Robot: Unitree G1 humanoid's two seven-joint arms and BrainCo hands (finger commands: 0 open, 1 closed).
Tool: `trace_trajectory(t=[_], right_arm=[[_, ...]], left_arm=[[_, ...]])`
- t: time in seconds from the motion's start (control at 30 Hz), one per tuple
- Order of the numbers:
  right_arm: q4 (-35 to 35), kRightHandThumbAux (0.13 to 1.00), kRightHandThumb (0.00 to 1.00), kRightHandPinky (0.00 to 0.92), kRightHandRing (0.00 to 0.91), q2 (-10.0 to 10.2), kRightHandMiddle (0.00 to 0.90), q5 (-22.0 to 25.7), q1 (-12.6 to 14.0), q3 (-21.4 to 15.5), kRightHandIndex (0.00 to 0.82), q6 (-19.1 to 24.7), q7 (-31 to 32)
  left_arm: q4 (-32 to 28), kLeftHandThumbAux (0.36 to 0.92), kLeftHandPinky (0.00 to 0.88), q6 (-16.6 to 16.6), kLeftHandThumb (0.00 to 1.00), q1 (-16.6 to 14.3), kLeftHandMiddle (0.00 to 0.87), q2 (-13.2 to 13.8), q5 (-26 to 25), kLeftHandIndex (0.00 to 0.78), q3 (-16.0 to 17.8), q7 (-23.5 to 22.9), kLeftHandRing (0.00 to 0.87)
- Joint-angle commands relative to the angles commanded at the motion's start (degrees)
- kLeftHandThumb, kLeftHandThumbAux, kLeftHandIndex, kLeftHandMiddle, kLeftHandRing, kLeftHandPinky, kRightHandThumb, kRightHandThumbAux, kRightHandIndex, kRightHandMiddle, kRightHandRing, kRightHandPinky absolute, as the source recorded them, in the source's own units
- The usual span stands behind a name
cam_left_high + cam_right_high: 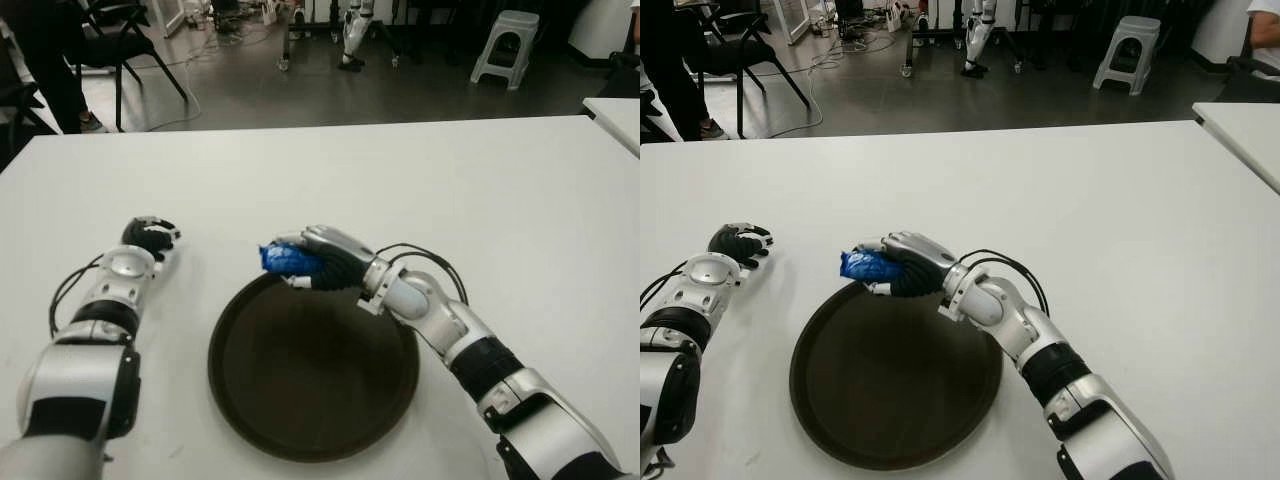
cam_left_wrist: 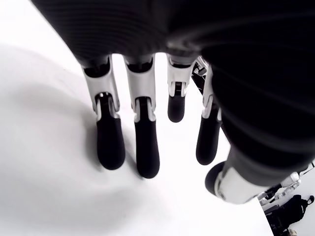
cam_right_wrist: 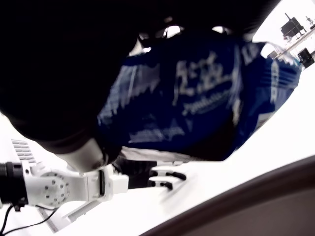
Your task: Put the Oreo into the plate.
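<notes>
White tabletop point(image 1: 480, 190) is filling most of both eye views, with a dim workshop floor, a stool point(image 1: 507, 45) and chair legs lying beyond its far edge. Near the middle, a dark round plate point(image 1: 312, 372) is sitting flat, close to the robot so either arm can reach it.

Over the plate's far rim, the right hand point(image 1: 322, 260) is hovering with its fingers curling around the blue Oreo packet point(image 1: 283, 259). The packet is poking out to the left of the fingers, just at or slightly past the rim rather than over the plate's centre. In the right wrist view the wrapper point(image 3: 206, 98) is filling the palm, with the plate's brown edge showing beneath it, so the grip looks firm and the packet is being carried clear of the tabletop. By my reading, the hand is holding it high to pass over the raised rim, and a release now might drop it on the lip, so the packet wants to come nearer first.

To the left of the plate, the left hand point(image 1: 148, 238) is showing idle, its fingers point(image 2: 146, 142) hanging loosely spread and holding nothing.
</notes>
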Motion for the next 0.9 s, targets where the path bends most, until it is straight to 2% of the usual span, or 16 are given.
trace_trajectory(t=[0.43, 0.9], right_arm=[[-0.3, 0.675, 0.848, 0.806, 0.831, -1.3, 0.527, -0.4, 0.2, -0.1, 0.412, 0.2, 1.3], [-1.2, 0.674, 0.848, 0.801, 0.825, -3.9, 0.525, -2.5, 0.5, 0.2, 0.413, 1.4, 1.5]], left_arm=[[0.0, 0.729, 0.173, -0.1, 0.672, 0.1, 0.128, 0.0, -0.3, 0.397, 0.2, -0.2, 0.155], [0.2, 0.729, 0.168, -0.3, 0.671, 0.1, 0.108, 0.1, -0.3, 0.397, 0.3, -1.0, 0.142]])
